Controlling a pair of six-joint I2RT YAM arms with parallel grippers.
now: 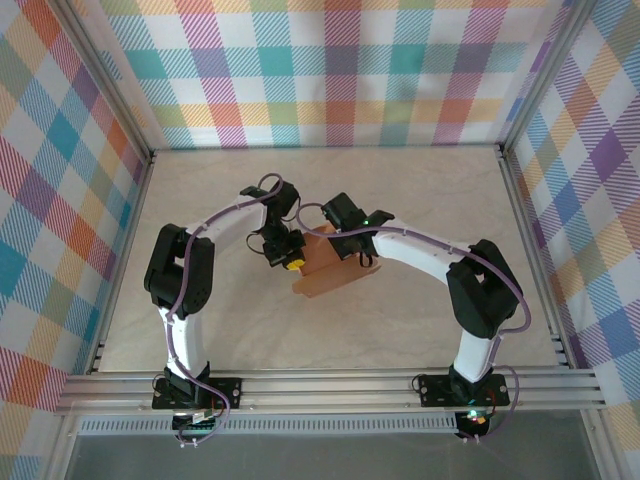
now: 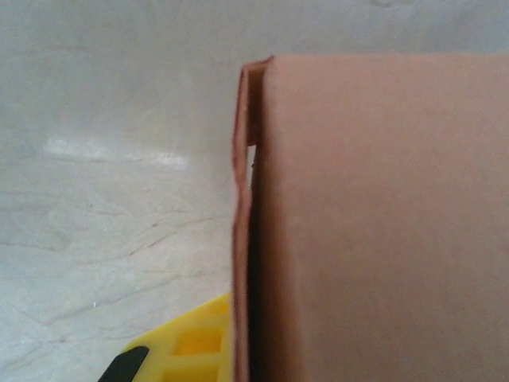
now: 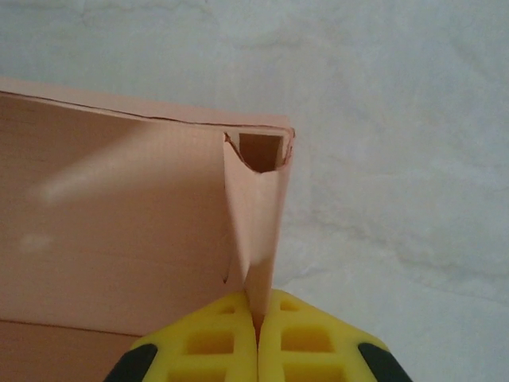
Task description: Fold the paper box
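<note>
We see one paper box (image 1: 325,282) of thin salmon-orange card, matte and smooth. It lies near the middle of the tabletop (image 1: 250,330), a pale surface veined like marble. Two white arms with black joints curve in over it, the left arm (image 1: 180,275) from one side and the right arm (image 1: 480,290) from the other. Checked pastel cloth walls (image 1: 340,70) and ribbed metal rails (image 1: 330,385) close in the space.

The box is partly formed, with walls standing and the inside open. In the right wrist view we count two yellow pads (image 3: 310,346), moulded with square hollows and tipped in black. The right jaws are pressed together, pinching a narrow, slightly twisted flap at the box's corner. Above it the corner leaves a small square gap.

In the left wrist view a broad flat panel (image 2: 382,223) has a second, wavy layer of card standing a slit apart along its left edge. One yellow pad (image 2: 187,350) sits just beside that edge, and the other is hidden behind the panel. The left jaws are closed on the card there.
</note>
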